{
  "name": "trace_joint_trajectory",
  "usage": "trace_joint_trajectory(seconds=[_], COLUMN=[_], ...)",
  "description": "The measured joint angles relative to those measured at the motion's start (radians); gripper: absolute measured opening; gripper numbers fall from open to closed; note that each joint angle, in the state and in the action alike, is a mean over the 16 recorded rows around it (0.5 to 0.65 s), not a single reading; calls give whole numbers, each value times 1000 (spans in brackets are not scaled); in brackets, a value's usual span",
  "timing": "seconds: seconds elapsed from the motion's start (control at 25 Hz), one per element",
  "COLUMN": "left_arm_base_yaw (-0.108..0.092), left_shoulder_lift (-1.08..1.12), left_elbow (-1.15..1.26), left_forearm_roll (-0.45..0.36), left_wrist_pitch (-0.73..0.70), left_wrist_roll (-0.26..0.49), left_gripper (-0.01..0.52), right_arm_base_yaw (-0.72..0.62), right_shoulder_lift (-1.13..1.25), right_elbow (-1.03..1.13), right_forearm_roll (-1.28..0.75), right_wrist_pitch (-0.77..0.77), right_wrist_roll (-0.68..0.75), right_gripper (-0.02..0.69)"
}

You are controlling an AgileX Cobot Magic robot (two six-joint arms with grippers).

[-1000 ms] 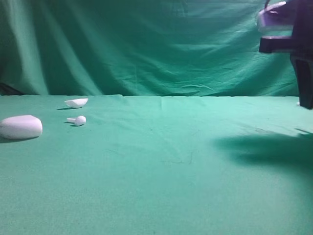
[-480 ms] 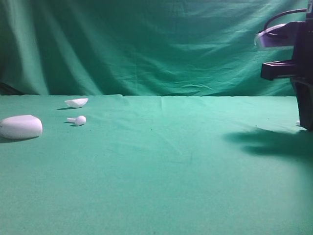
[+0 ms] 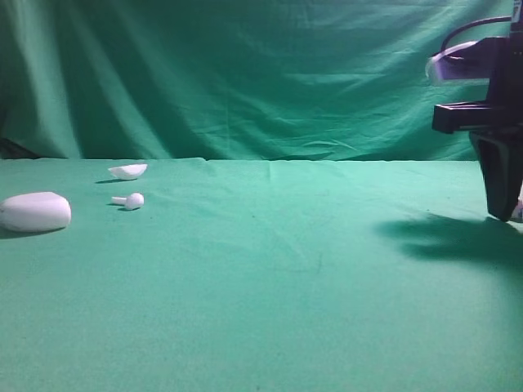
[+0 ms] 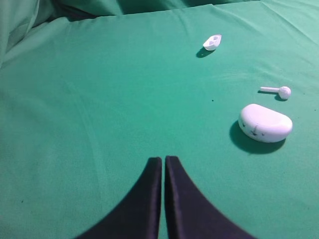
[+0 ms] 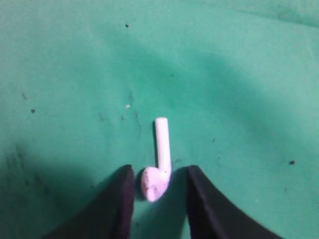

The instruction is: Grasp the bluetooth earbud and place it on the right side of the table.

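Note:
The bluetooth earbud (image 5: 160, 159) lies on the green table (image 3: 270, 286) at the far right. Its stem points away and its rounded head has small dark specks. My right gripper (image 5: 159, 170) is open and lowered to the cloth, one finger on each side of the earbud's head with a small gap on both sides. In the exterior view my right gripper (image 3: 500, 208) stands at the right edge, and a white sliver of the earbud (image 3: 516, 214) shows beside it. My left gripper (image 4: 163, 160) is shut and empty above bare cloth.
At the table's left lie a large white oval case (image 3: 34, 211) (image 4: 265, 123), a similar all-white earbud (image 3: 131, 200) (image 4: 279, 91) and a small white shell piece (image 3: 127, 171) (image 4: 213, 42). A green cloth backdrop (image 3: 261, 73) hangs behind.
My right gripper has come down at the far right until its fingertips reach the table, and it has shifted slightly left. The things on the left have not moved.

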Motion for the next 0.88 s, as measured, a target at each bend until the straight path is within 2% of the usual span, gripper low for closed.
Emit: trace_joint_trajectory(seconds=[0.24, 0.4, 0.52, 0.88], left_arm_base_yaw=[0, 0, 0, 0], left_shoulder_lift=[0, 0, 0, 0], left_elbow=[0, 0, 0, 0], left_forearm_roll=[0, 0, 0, 0], left_wrist_pitch=[0, 0, 0, 0], left_wrist_roll=[0, 0, 0, 0], left_gripper=[0, 0, 0, 0], right_arm_base_yaw=[0, 0, 0, 0], right_shoulder_lift=[-53, -145, -247, -654], right_elbow=[-31, -53, -68, -26], right_forearm_roll=[5, 29, 64, 183], right_wrist_pitch=[48, 88, 115, 160], right_wrist_roll=[-1, -15, -37, -117], right_gripper=[338, 340, 299, 101])
